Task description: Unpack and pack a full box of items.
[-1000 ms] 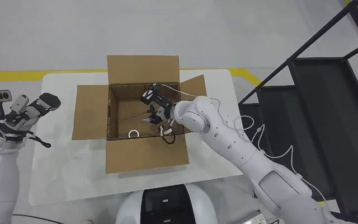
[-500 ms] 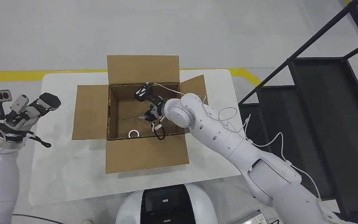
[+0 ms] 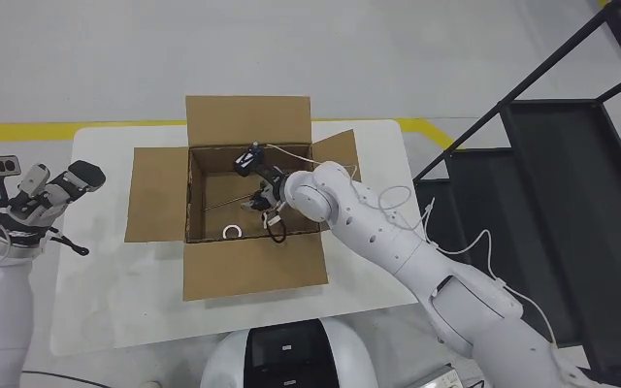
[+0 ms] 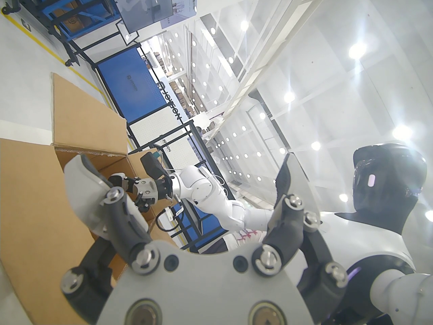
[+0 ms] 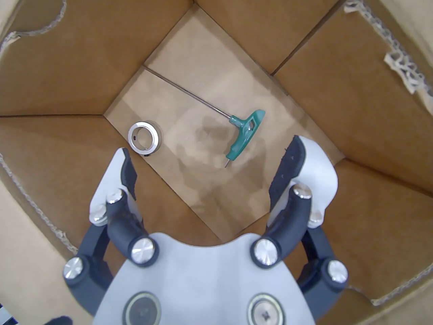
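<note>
**Right gripper open inside the box, over two tools**

A brown cardboard box [image 3: 155, 194] stands in the middle of a white table [image 3: 116, 291]. All four flaps are folded out, so the top is wide open.

The right gripper [image 3: 260, 201] is down inside the box, near the right wall. It hangs above the box floor. Its two fingers [image 5: 294, 160] are spread wide apart, and there is nothing between them. It does not touch the box walls [image 5: 236, 1].

Two things lie flat on the box floor. One is a wrench [image 5: 245, 133] with a green T-shaped handle and a long thin metal rod. The handle lies under the right gripper. From the top, the rod [image 3: 225, 203] sticks out toward the left wall of the box. The other thing is a shiny metal ring [image 5: 157, 136]. The ring [image 3: 233, 231] lies near the front wall, the one closest to the robot. It is apart from the wrench and does not touch it.

The left gripper [image 3: 60, 184] is at the left edge of the table, well apart from the box. It points up at the ceiling. Its fingers [image 4: 84, 177] are spread wide too, and it holds nothing.

A yellow line [image 3: 87, 128] runs along the floor behind the table. Black stairs [image 3: 543, 194] stand to the right.
</note>
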Robot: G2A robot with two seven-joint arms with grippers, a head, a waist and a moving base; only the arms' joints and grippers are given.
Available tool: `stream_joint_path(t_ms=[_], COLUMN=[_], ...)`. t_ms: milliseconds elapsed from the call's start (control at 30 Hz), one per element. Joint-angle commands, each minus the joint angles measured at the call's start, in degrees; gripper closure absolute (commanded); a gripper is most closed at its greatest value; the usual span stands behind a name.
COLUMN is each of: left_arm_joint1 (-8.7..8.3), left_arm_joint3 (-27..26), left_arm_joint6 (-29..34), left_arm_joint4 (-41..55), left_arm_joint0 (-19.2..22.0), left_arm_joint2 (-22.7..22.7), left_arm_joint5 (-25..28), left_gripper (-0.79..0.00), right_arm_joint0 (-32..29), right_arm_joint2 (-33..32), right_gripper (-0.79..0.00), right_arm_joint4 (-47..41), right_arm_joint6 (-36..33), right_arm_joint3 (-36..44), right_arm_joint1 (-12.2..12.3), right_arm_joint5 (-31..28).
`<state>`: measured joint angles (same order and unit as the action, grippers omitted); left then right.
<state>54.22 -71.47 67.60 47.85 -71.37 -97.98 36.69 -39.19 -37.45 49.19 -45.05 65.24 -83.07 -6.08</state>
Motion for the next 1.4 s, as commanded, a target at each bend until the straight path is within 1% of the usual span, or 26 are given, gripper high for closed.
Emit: stream_joint_path(t_ms=[0, 133, 267, 300, 333, 400, 433, 467, 533, 567, 633, 733, 900, 967, 1067, 1267, 1367], left_arm_joint1=[0.0, 0.0, 0.0, 0.0, 0.0, 0.0, 0.0, 0.0, 0.0, 0.0, 0.0, 0.0, 0.0, 0.0, 0.0, 0.0, 0.0], left_arm_joint3=[0.0, 0.0, 0.0, 0.0, 0.0, 0.0, 0.0, 0.0, 0.0, 0.0, 0.0, 0.0, 0.0, 0.0, 0.0, 0.0, 0.0], left_arm_joint6=[0.0, 0.0, 0.0, 0.0, 0.0, 0.0, 0.0, 0.0, 0.0, 0.0, 0.0, 0.0, 0.0, 0.0, 0.0, 0.0, 0.0], left_arm_joint4=[0.0, 0.0, 0.0, 0.0, 0.0, 0.0, 0.0, 0.0, 0.0, 0.0, 0.0, 0.0, 0.0, 0.0, 0.0, 0.0, 0.0], left_arm_joint0=[0.0, 0.0, 0.0, 0.0, 0.0, 0.0, 0.0, 0.0, 0.0, 0.0, 0.0, 0.0, 0.0, 0.0, 0.0, 0.0, 0.0], left_arm_joint2=[0.0, 0.0, 0.0, 0.0, 0.0, 0.0, 0.0, 0.0, 0.0, 0.0, 0.0, 0.0, 0.0, 0.0, 0.0, 0.0, 0.0], left_arm_joint5=[0.0, 0.0, 0.0, 0.0, 0.0, 0.0, 0.0, 0.0, 0.0, 0.0, 0.0, 0.0, 0.0, 0.0, 0.0, 0.0, 0.0], left_gripper=[-0.785, -0.785, -0.785, -0.785, -0.785, -0.785, -0.785, -0.785, -0.785, -0.785, -0.785, -0.785, -0.785, -0.785, -0.785, -0.785, -0.785], right_arm_joint0=[0.3, 2.4, 4.5, 4.9, 5.4, 6.1, 6.5, 6.9, 7.4, 7.6, 8.0, 8.6, 9.6, 9.8, 10.2, 10.6, 10.8], right_arm_joint2=[1.1, 3.7, 5.2, 5.4, 5.8, 6.4, 6.8, 7.2, 7.7, 7.9, 8.3, 8.8, 9.2, 9.3, 9.2, 8.7, 8.4], right_gripper=[-0.785, -0.785, -0.776, -0.677, -0.606, -0.496, -0.48, -0.394, -0.388, -0.425, -0.628, -0.702, -0.702, -0.714, -0.702, -0.606, -0.505], right_arm_joint4=[-0.6, -2.1, -3.1, -3.5, -3.3, -3.6, -3.3, -3.2, -3.4, -3.5, -3.9, -4.0, -4.4, -4.3, -4.6, -5.5, -6.0], right_arm_joint6=[0.3, -0.4, 1.3, 1.9, 2.2, 3.0, 3.3, 3.4, 4.1, 4.3, 4.6, 5.3, 6.2, 6.6, 6.9, 7.5, 8.0], right_arm_joint3=[-1.3, -6.6, -12.0, -13.1, -14.3, -16.4, -17.7, -18.8, -20.9, -21.9, -24.0, -26.3, -30.2, -31.5, -33.4, -36.7, -38.1], right_arm_joint1=[-0.8, -3.0, -5.1, -5.6, -6.1, -7.0, -7.5, -8.0, -9.0, -9.4, -10.4, -11.5, -13.5, -14.1, -14.9, -16.3, -16.9], right_arm_joint5=[0.3, 0.9, 2.6, 2.8, 3.3, 3.6, 4.1, 4.4, 4.9, 5.2, 5.3, 5.4, 6.2, 6.4, 6.8, 6.4, 5.9])
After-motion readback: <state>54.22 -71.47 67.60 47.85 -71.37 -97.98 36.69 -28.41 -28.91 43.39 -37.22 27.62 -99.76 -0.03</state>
